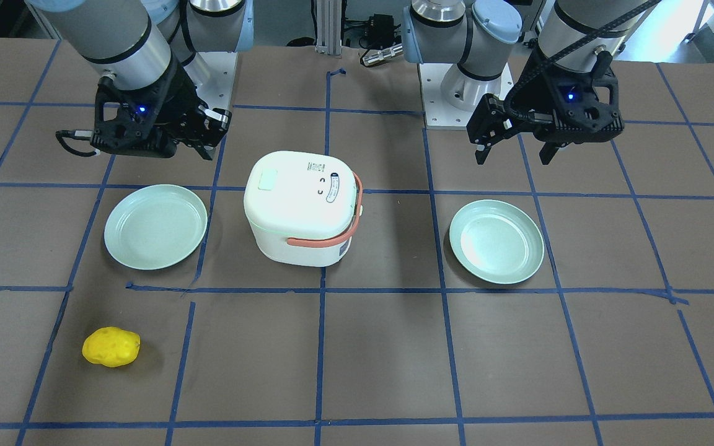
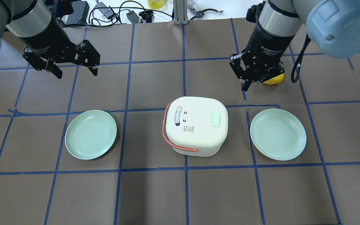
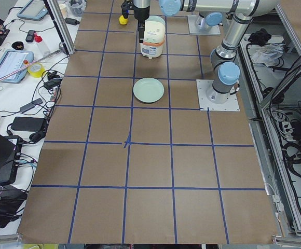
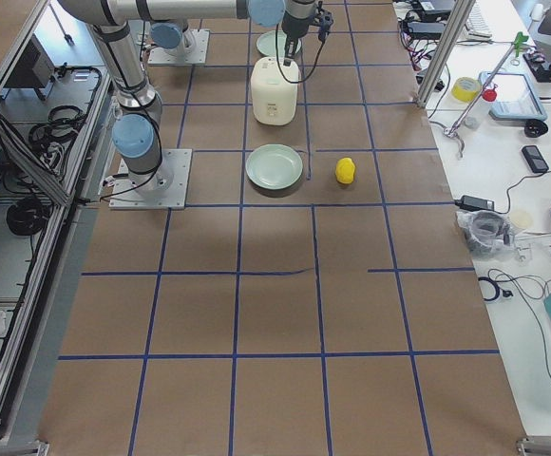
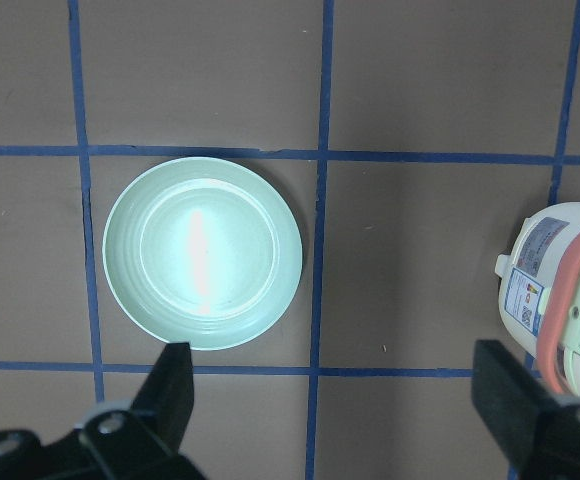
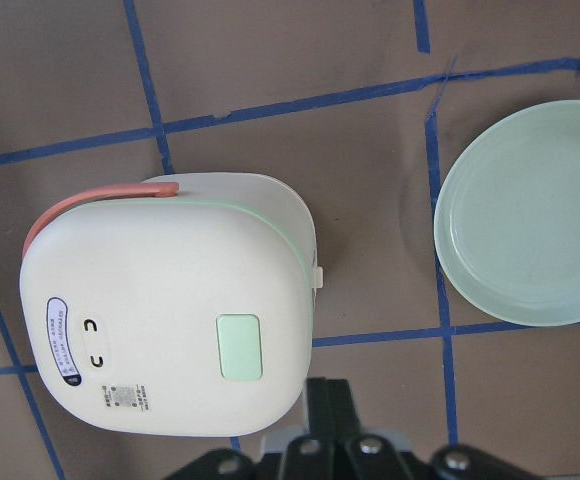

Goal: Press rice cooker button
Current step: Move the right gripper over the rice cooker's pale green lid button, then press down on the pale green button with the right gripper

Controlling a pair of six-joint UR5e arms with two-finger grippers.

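Observation:
The white rice cooker (image 2: 195, 128) with a salmon handle stands at the table's middle, lid shut. Its pale green button (image 2: 216, 119) sits on the lid and also shows in the right wrist view (image 6: 238, 347) and the front view (image 1: 268, 179). My right gripper (image 2: 245, 86) is shut and empty. It hovers above the table beyond the cooker's button side, apart from it, and its fingers (image 6: 330, 395) show pressed together. My left gripper (image 2: 73, 68) is open and empty, high over the table beyond the left plate, with its fingers (image 5: 175, 385) wide apart.
Two pale green empty plates flank the cooker, one on my left (image 2: 91, 134) and one on my right (image 2: 278, 134). A yellow lumpy object (image 1: 111, 347) lies far out on my right side, partly hidden behind the right gripper in the overhead view.

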